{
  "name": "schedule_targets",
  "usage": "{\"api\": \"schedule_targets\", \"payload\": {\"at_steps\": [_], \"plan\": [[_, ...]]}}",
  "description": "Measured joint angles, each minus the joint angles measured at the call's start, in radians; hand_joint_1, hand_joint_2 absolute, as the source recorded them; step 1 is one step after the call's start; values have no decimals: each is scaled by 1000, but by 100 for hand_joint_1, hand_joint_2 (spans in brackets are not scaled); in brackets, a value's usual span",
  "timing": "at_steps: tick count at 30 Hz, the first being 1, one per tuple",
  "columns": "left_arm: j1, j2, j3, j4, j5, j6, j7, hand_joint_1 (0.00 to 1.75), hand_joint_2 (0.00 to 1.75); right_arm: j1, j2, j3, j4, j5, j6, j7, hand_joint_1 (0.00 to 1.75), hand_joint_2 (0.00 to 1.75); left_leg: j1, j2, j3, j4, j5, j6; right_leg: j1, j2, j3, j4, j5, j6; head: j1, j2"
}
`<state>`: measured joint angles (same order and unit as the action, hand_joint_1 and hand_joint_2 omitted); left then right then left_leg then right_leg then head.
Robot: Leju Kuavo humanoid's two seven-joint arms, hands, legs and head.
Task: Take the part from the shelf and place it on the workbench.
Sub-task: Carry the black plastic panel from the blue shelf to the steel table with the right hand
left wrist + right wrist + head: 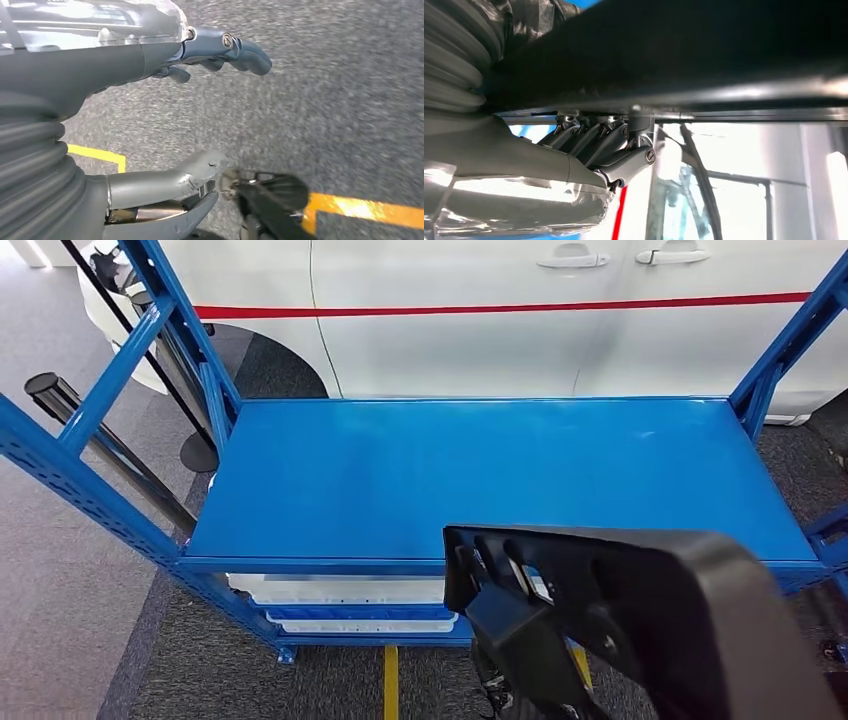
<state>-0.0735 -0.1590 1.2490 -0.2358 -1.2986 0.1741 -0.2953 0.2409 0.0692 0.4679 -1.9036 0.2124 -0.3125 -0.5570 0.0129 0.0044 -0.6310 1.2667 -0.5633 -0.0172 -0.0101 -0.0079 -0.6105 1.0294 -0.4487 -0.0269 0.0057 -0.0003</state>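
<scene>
**Black part held before the blue shelf**

At the lower right of the head view: one black part, a broad moulded plastic piece with ribbed recesses on its near face, held up in front of the blue shelf and covering part of the shelf's front edge; it touches neither the shelf top nor any other surface that can be seen.

Right hand: seen in the right wrist view; grey fingers curled up against the underside of the part, which spans that picture as a wide dark band; the hand is grasping the part.

Left hand: seen in the left wrist view above grey carpet; thumb and fingers spread well apart with nothing between them, released.

Shelf: blue steel frame with perforated uprights; flat blue top deck; white trays on the lower tier beneath the deck.

Behind the shelf: white car with a red stripe along its side and two door handles near the top edge.

Floor: grey carpet; yellow line running up to the foot of the shelf; yellow tape also in the left wrist view.
</scene>
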Motion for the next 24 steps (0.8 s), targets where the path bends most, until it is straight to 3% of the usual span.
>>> {"api": "schedule_targets", "payload": {"at_steps": [1, 3, 4, 5, 7, 8, 9, 11, 12, 13, 14, 16, 17, 19, 20, 22, 24], "plan": [[-1, 2, 1, 0, 0, 0, 1, 0, 175, 1, -2, 4, 6, 17, -1, 8, 175, 175, -1, 0, 52, -61, 24, 6, 1, 0, -11, 3, 9, 2, 0, 0], [-3, 6, 1, 0, 0, -1, 2, 0, 175, 3, -7, 15, 17, 43, -5, 17, 175, 175, -6, -1, 158, -212, 28, 19, 3, 1, -28, 8, 26, 10, 0, 0], [-5, 7, 2, -1, -1, -2, 2, 0, 175, 3, -9, 20, 21, 50, -8, 19, 175, 175, -10, -1, 187, -263, 19, 25, 3, -1, -31, 7, 35, 15, 0, 0], [-5, 9, 2, -1, -1, -2, 3, 0, 175, 4, -11, 25, 25, 58, -12, 22, 175, 175, -13, -1, 197, -288, 12, 29, 2, -2, -33, 5, 44, 22, 0, 0], [-5, 9, 2, -1, -2, -3, 4, 0, 175, 3, -18, 36, 34, 81, -22, 34, 175, 175, -13, 1, 186, -297, 31, 40, -1, -3, -35, 0, 55, 35, 0, 0], [-5, 9, 3, -1, -2, -3, 5, 0, 175, 2, -22, 43, 39, 94, -27, 41, 175, 175, -11, 4, 177, -301, 44, 48, -1, -1, -41, 10, 38, 40, 0, 0], [-6, 9, 3, -1, -3, -4, 6, 0, 175, 2, -27, 49, 46, 104, -32, 47, 175, 175, -9, 7, 165, -305, 58, 56, -2, 1, -51, 36, 1, 44, 0, 0], [-5, 9, 3, -1, -4, -5, 8, 0, 175, 2, -37, 58, 58, 116, -38, 54, 175, 175, -8, 9, 135, -305, 82, 66, -4, 4, -77, 142, -107, 50, 0, 0], [-5, 10, 3, -1, -4, -5, 8, 0, 175, 2, -42, 61, 64, 119, -39, 55, 175, 175, -9, 10, 119, -303, 94, 67, -5, 4, -86, 203, -143, 53, 0, 0], [-5, 10, 3, -1, -4, -5, 8, 0, 175, 2, -45, 63, 69, 121, -40, 55, 175, 175, -9, 10, 103, -300, 105, 66, -6, 4, -87, 249, -153, 55, 0, 0], [-5, 11, 4, -1, -4, -5, 8, 0, 175, 1, -48, 66, 74, 122, -41, 55, 175, 175, -9, 11, 85, -294, 116, 64, -6, 4, -75, 269, -138, 57, 0, 0], [-5, 11, 4, -1, -4, -6, 8, 0, 175, -1, -53, 70, 82, 124, -48, 57, 175, 175, -9, 10, 50, -277, 132, 58, -8, 4, 0, 206, -81, 57, 0, 0], [-5, 10, 4, -1, -5, -6, 8, 0, 175, -4, -55, 73, 86, 125, -52, 58, 175, 175, -10, 10, 34, -266, 137, 53, -8, 4, 53, 136, -72, 55, 0, 0], [-4, 10, 4, -1, -8, -7, 9, 0, 175, -11, -55, 76, 91, 127, -57, 63, 175, 175, -12, 9, 14, -249, 147, 43, -3, 5, 131, 16, -95, 44, 0, 0], [-4, 10, 4, -1, -10, -7, 9, 0, 175, -13, -56, 78, 94, 128, -58, 65, 175, 175, -12, 9, 9, -245, 154, 37, 0, 6, 144, -12, -107, 37, 0, 0], [-4, 11, 4, -1, -12, -8, 10, 0, 175, -15, -56, 80, 101, 128, -62, 69, 175, 175, -10, 8, 3, -243, 164, 23, 1, 4, 134, -21, -98, 20, 0, 0], [-2, 13, 4, -1, -13, -9, 11, 0, 175, -16, -56, 82, 109, 128, -67, 72, 175, 175, -6, 5, -13, -210, 116, 11, -2, 0, 113, -23, -76, 1, 0, 0]]}}
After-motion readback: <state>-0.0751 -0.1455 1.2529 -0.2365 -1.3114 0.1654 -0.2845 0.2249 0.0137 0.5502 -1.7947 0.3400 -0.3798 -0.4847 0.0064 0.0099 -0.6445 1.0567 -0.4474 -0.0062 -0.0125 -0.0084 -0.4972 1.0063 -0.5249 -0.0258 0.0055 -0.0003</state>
